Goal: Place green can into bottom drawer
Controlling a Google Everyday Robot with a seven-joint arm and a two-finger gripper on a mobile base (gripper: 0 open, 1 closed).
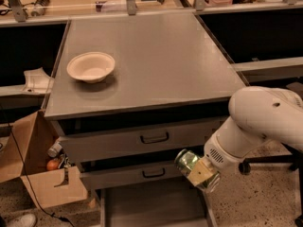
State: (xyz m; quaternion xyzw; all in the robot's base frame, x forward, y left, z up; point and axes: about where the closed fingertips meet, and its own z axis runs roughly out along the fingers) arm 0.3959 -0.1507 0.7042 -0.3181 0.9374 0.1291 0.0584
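Observation:
The green can [186, 161] is a small shiny can with green-and-white print, held in front of the middle drawer's right end. My gripper [195, 170] is shut on the green can, at the end of the white arm [258, 124] that reaches in from the right. Below it the bottom drawer [151, 207] stands pulled out, a wide grey tray whose flat floor shows at the lower edge of the view. The can hangs above the drawer's right side, not touching it.
A cream bowl [91, 66] rests on the grey cabinet top [151, 56] at the left. Two upper drawers with dark handles [155, 137] are shut. An open cardboard box [42, 174] with small items stands left of the cabinet. A chair base [265, 167] sits at right.

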